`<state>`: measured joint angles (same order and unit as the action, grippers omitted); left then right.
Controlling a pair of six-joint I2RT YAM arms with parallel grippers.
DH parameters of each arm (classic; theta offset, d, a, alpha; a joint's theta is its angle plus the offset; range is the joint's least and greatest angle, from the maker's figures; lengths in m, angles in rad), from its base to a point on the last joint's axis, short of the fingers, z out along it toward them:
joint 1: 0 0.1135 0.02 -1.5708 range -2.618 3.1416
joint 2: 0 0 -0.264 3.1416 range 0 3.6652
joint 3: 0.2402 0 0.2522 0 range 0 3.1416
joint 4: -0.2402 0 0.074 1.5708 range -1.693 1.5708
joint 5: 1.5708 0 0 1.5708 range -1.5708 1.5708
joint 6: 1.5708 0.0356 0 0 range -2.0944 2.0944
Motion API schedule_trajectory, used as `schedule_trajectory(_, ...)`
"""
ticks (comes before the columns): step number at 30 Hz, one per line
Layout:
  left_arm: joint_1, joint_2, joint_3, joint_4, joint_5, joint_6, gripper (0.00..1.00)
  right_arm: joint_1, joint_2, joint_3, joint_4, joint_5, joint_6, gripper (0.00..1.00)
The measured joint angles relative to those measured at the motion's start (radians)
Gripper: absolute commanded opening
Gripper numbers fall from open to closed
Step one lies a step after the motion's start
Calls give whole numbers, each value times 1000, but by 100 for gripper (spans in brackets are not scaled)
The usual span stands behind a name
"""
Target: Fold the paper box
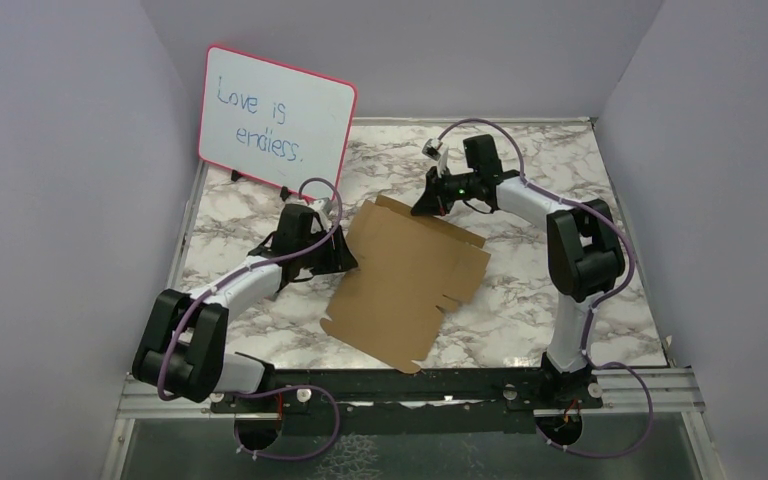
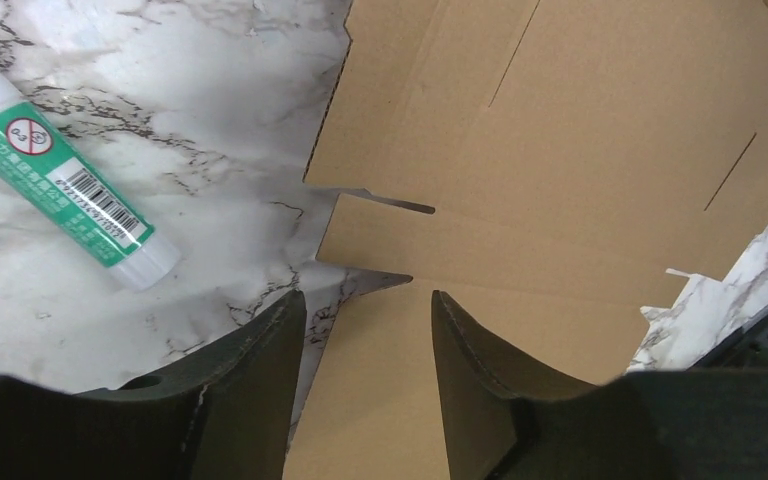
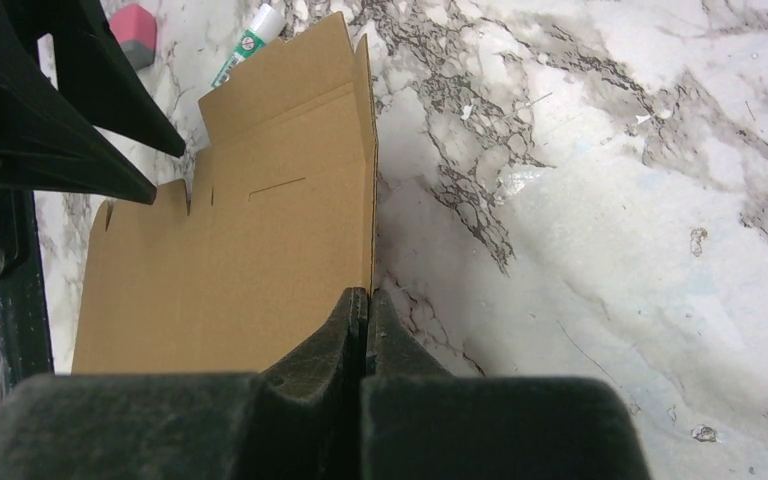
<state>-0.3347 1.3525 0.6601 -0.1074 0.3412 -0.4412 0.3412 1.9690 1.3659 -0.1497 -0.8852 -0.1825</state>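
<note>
The paper box (image 1: 410, 280) is a flat brown die-cut sheet with notched flaps, lying in the middle of the marble table. My left gripper (image 1: 345, 255) is at the sheet's left edge. In the left wrist view it (image 2: 365, 295) stands open over a flap of the paper box (image 2: 560, 150), with nothing between its fingers. My right gripper (image 1: 428, 205) is at the sheet's far edge. In the right wrist view it (image 3: 368, 292) is shut, and the edge of the paper box (image 3: 240, 270) runs straight into the seam between its jaws.
A pink-framed whiteboard (image 1: 275, 120) stands at the back left. A green-and-white glue stick (image 2: 70, 190) lies on the marble just left of the sheet, beside a pink eraser (image 3: 135, 22). Grey walls close in the table on three sides.
</note>
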Motion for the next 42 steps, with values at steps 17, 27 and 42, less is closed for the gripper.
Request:
schedule_trajectory(17, 7, 43, -64, 205, 14, -71, 42, -1, -2, -2, 18, -34, -3, 1)
schedule_trajectory(27, 20, 55, -101, 281, 11, -78, 43, -1, -2, -2, 17, -62, -26, 1)
schedule_trajectory(42, 48, 47, -153, 382, 47, -102, 26, 0, -2, 2, 8, -96, -46, 1)
